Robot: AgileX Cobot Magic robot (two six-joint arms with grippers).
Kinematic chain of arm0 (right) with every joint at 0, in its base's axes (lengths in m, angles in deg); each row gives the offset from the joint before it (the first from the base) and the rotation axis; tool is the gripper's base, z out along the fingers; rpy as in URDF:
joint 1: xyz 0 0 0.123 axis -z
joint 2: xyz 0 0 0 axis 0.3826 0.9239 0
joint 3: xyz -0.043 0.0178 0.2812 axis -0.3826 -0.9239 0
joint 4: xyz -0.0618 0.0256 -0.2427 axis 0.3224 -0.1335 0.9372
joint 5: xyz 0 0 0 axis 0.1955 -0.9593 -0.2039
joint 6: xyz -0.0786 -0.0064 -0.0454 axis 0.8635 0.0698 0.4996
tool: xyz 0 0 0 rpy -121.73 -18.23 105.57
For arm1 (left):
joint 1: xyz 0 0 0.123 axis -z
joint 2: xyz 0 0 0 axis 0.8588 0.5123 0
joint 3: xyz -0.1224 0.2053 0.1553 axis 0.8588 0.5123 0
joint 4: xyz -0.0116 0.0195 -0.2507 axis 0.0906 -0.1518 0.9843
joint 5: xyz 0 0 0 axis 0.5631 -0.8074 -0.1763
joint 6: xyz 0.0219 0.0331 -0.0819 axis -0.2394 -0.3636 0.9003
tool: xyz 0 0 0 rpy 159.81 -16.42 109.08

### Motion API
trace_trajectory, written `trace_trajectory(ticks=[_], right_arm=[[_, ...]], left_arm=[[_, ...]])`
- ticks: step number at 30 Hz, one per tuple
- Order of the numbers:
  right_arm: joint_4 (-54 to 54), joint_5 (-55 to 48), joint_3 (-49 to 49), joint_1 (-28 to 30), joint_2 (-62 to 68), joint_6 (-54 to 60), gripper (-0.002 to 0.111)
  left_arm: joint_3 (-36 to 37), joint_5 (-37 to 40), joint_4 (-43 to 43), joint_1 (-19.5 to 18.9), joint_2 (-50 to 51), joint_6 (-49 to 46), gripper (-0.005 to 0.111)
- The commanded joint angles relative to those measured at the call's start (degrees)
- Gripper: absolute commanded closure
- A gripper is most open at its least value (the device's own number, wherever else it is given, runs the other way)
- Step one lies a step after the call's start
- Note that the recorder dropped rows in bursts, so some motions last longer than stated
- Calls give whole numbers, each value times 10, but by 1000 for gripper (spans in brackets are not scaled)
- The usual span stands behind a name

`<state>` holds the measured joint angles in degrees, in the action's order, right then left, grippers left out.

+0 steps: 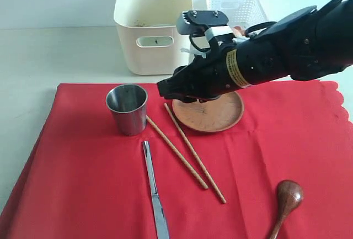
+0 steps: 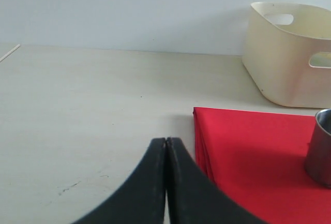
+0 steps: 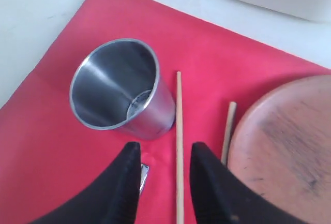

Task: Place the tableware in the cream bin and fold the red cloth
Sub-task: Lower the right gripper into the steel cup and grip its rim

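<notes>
The red cloth (image 1: 265, 156) lies spread on the table with the tableware on it: a steel cup (image 1: 127, 108), a brown plate (image 1: 212, 115), two chopsticks (image 1: 177, 153), a knife (image 1: 154, 195) and a dark wooden spoon (image 1: 287, 197). Behind the cloth stands the cream bin (image 1: 153, 24). My right gripper (image 3: 165, 151) hovers open above the cloth between cup (image 3: 121, 87) and plate (image 3: 284, 151), one chopstick (image 3: 179, 131) showing between its fingers and the knife tip (image 3: 144, 175) beside one finger. My left gripper (image 2: 166, 142) is shut and empty over bare table near the cloth's corner (image 2: 248, 146).
A white lattice basket (image 1: 237, 7) stands right of the cream bin, partly behind my right arm (image 1: 276, 51). That arm reaches across the plate's far side. Bare table (image 1: 49, 57) lies left of and behind the cloth.
</notes>
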<state>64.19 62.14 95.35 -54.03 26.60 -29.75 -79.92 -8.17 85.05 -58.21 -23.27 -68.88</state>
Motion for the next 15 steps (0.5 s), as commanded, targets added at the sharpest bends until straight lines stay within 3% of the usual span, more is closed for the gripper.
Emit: trace_trajectory(ticks=[1, 2, 5, 9, 11, 12, 15], right_arm=[[-49, -23, -4, -5, -1, 16, 76], [-100, -23, -5, -9, -3, 78, 76], [-405, -82, -20, -47, -15, 383, 76], [-915, -344, 53, -114, -6, 971, 76], [-1076, -402, 99, -121, 13, 1178, 76], [-1120, -425, 122, -121, 25, 1217, 76], [-1136, -442, 174, -120, 54, 1164, 72]], left_arm=[[0, -2, 3, 3, 3, -3, 106], [0, -2, 3, 3, 3, -3, 106], [0, -2, 3, 3, 3, -3, 106], [0, -2, 3, 3, 3, -3, 106], [0, -2, 3, 3, 3, -3, 106], [0, -2, 3, 3, 3, -3, 106], [0, -2, 3, 3, 3, -3, 106]])
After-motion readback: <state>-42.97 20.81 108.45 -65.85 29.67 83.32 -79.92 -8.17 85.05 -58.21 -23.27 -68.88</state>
